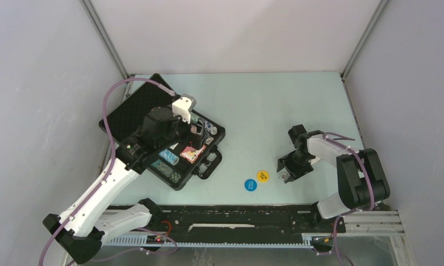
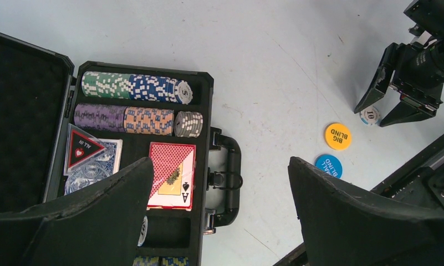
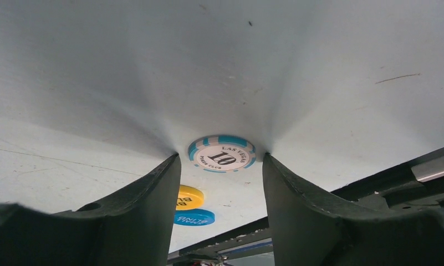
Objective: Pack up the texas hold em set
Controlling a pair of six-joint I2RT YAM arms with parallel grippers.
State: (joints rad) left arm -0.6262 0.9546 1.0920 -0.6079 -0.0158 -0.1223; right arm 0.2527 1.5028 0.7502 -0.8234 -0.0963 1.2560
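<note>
- Black briefcase lies open on the desk's left. It holds rows of poker chips, a blue deck under a triangular "ALL IN" marker, and a red deck.
- Left hand hangs over it, spread wide, holding nothing.
- Yellow "BIG BLIND" disc and blue disc lie mid-desk.
- Right hand, partly open, straddles a flat "10 LAS VEGAS" chip.

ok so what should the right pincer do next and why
Probably close the right pincer on the light-blue-and-white round "10" poker chip: its fingers straddle the chip, which lies flat on the pale table, with small gaps on both sides.
</note>
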